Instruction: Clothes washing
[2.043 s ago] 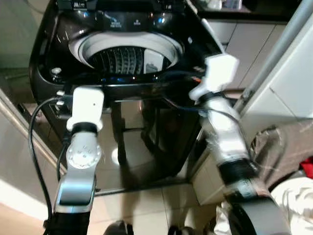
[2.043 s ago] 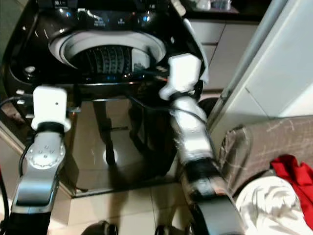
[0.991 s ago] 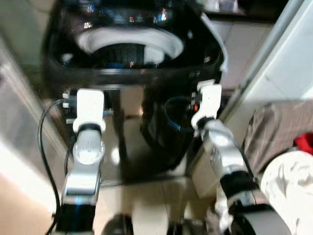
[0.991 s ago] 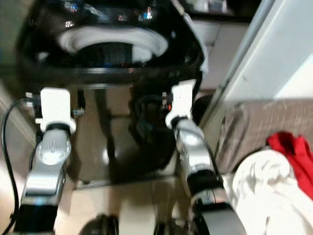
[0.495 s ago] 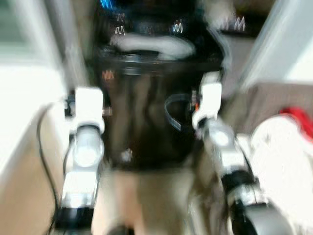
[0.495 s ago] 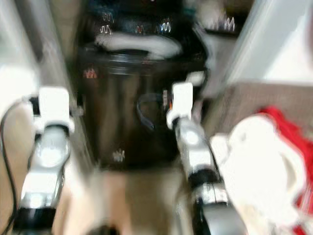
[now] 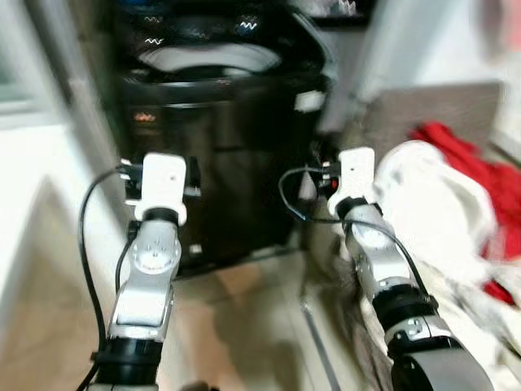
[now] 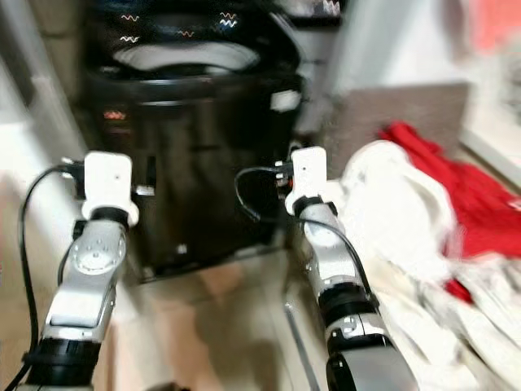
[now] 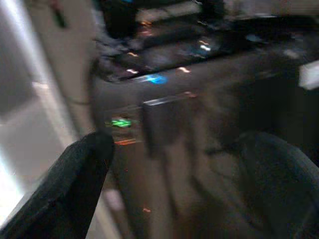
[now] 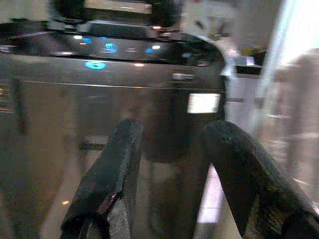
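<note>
Laundry (image 7: 440, 204), a white and red heap, lies to our right beside the dark washing machine (image 7: 220, 138), whose lid stands open so the drum (image 8: 187, 55) is ready for loading. We hold both arms out before us, clear of the machine. Our left gripper (image 9: 174, 184) and right gripper (image 10: 174, 169) have their fingers spread and empty, likely ready to reach for the clothes.

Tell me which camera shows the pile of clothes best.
The right eye view: the white and red pile of clothes spreads widest there, beside the right arm. The left eye view cuts it off at the edge. Both wrist views face the washing machine.
</note>
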Robot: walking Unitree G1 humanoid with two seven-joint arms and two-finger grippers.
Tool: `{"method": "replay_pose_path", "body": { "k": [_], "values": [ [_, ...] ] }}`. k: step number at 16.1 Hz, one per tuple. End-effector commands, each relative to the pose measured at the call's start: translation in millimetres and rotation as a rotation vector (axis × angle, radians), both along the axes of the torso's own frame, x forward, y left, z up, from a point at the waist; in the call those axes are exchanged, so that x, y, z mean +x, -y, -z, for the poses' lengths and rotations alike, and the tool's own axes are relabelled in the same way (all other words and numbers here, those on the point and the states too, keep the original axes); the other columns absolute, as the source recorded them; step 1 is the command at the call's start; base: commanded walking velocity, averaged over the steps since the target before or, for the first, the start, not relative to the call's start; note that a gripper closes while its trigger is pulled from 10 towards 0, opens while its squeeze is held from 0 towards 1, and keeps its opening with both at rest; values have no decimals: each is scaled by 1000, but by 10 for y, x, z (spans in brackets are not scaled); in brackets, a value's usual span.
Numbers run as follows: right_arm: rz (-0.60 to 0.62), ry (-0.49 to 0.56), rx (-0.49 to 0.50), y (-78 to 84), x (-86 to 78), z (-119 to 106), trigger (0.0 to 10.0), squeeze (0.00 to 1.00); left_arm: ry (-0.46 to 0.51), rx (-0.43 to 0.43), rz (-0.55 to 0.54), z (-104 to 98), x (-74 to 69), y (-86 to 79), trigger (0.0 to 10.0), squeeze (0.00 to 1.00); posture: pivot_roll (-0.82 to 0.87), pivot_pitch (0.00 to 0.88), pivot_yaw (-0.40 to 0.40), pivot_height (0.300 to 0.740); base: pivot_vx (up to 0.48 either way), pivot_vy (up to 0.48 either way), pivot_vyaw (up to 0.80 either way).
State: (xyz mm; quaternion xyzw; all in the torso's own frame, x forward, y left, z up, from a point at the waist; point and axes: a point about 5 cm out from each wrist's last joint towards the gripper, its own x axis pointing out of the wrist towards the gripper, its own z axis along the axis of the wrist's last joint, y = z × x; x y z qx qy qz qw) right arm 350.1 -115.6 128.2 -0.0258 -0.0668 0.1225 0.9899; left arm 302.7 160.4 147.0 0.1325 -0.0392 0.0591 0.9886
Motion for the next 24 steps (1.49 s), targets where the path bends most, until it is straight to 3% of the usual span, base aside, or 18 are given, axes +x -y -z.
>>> {"method": "replay_pose_path", "body": {
  "k": [1, 3, 5, 6, 8, 9, 11, 14, 16, 17, 20, 21, 22, 24],
  "values": [
    [26, -11, -8, 27, -5, 42, 10000, 0, -4, -14, 40, -4, 28, 22, 10000, 0, -7, 0, -39, 740, 0, 0, -756],
    [91, 5, -7, 130, -11, 34, 10000, 0, -36, -68, 108, 50, 24, 39, 10000, 0, -11, 0, -40, 740, 0, 0, -759],
    [228, 64, 8, 380, -63, -13, 10000, 0, -59, -107, 171, 105, 19, -4, 10000, 0, -15, 0, -43, 740, 0, 0, -759],
    [333, 61, 66, 576, -111, 9, 10000, 0, -59, -142, 201, 120, 31, -34, 10000, 0, -22, 0, -42, 740, 0, 0, -763],
    [419, -2, 158, 768, -178, 132, 10000, 0, -58, -195, 202, 133, 75, -124, 10000, 0, -29, 0, -39, 740, 0, 0, -756],
    [426, -10, 169, 798, -210, 164, 10000, 0, -65, -191, 204, 141, 86, -145, 10000, 0, -33, 0, -36, 740, 0, 0, -756],
    [404, 0, 175, 765, -305, 197, 10000, 0, -89, -90, 295, 156, 86, -62, 10000, 0, -48, 0, -24, 740, 0, 0, -731],
    [409, 5, 187, 748, -328, 182, 10000, 0, -74, -71, 338, 109, 133, 17, 10000, 0, -56, 0, -17, 740, 0, 0, -723],
    [425, -15, 179, 782, -294, 161, 10000, 0, -62, -69, 371, 90, 141, 78, 10000, 0, -56, 0, -17, 740, 0, 0, -691],
    [406, -29, 145, 750, -237, 142, 10000, 0, -60, -38, 369, 92, 152, 91, 10000, 0, -83, 0, -1, 740, 0, 0, 0],
    [364, -5, 55, 660, -147, 58, 10000, 0, -49, -59, 386, 73, 168, 150, 10000, 0, -80, 0, 1, 740, 0, 0, 0],
    [360, 20, 77, 645, -140, 11, 10000, 416, -48, -77, 386, 70, 171, 148, 10000, 0, -79, 0, 2, 740, 0, 0, 0],
    [372, 2, 87, 664, -128, 18, 10000, 1000, -46, -86, 382, 75, 172, 137, 10000, 0, -79, 0, 1, 740, 0, 0, 0],
    [388, -24, 108, 674, -117, 49, 10000, 1000, -44, -66, 401, 64, 172, 171, 10000, 0, -82, 0, 2, 740, 0, 0, 0]
  ]
}}
